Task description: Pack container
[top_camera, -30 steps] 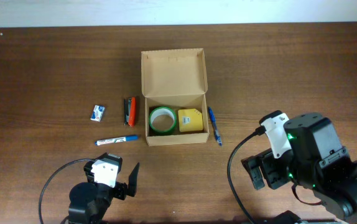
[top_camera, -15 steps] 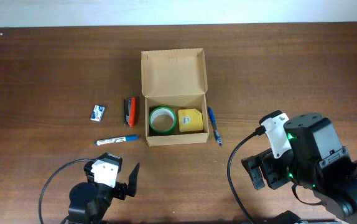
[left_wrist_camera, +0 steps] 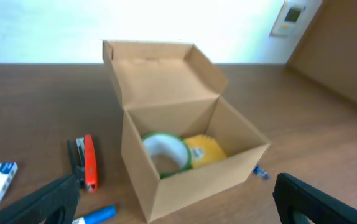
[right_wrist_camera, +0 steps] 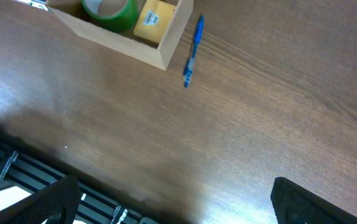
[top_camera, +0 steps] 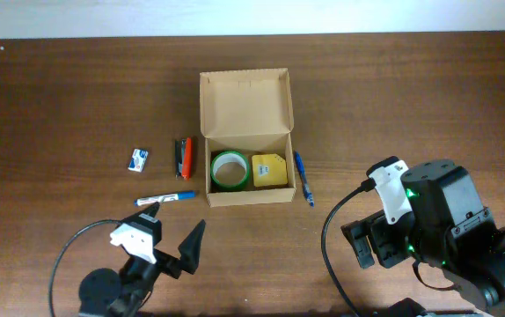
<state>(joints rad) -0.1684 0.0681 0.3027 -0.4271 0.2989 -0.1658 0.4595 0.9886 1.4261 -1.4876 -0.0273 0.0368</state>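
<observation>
- Box [top_camera: 248, 196] open, lid [top_camera: 245, 106] back for loading; tape [top_camera: 230, 169] sits inside.
- Pen [top_camera: 303, 176], stapler [top_camera: 183, 156], marker [top_camera: 164, 199] lie beside it, unpacked.
- Left claw [left_wrist_camera: 178, 205], right claw [right_wrist_camera: 175, 202]: wide, empty, ready to pick.

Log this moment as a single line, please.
container: open, tape roll inside | left hand: open, empty | right hand: open, empty

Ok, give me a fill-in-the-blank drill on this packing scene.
The container has its lid ____.
Inside, the block beside the green tape roll is ____.
The blue pen lies on the table at the container's ____ side.
Missing words: open; yellow; right.
</observation>
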